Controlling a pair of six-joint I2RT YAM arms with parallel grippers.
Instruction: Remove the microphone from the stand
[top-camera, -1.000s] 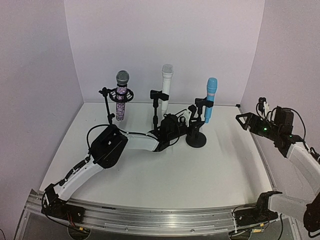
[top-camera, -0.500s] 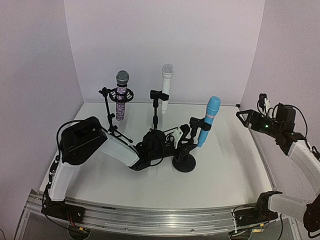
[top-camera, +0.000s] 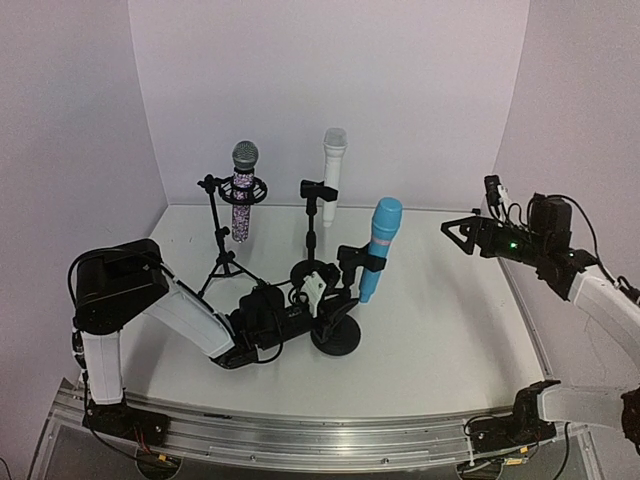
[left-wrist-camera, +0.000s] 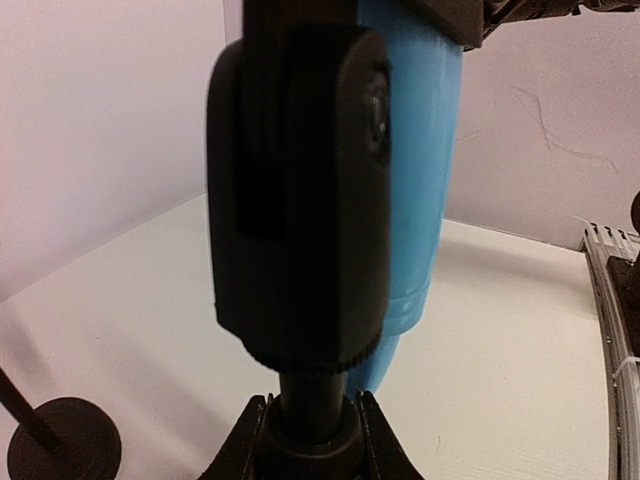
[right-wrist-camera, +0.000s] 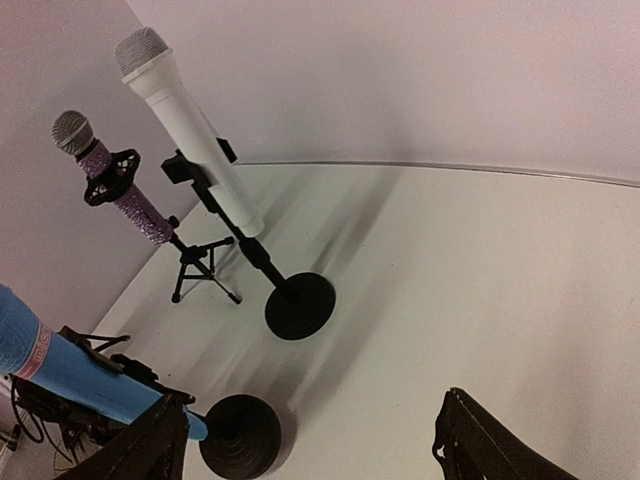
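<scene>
1. Clamping narrowly on the black round-based stand (top-camera: 336, 338), the left claw (top-camera: 323, 304) grips its post just under the black clip (top-camera: 352, 259).
2. The sky-blue plastic microphone (top-camera: 376, 248) sits tilted in that clip.
3. The right claw (top-camera: 458, 232) hangs wide apart, empty, at the microphone's 3 o'clock.

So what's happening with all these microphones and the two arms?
The left hand grips the post of the stand holding the blue microphone, which sits in its clip, not yet removed. The right hand hangs open off to the side, holding nothing. The white microphone and the sparkly microphone stand behind it.
</scene>
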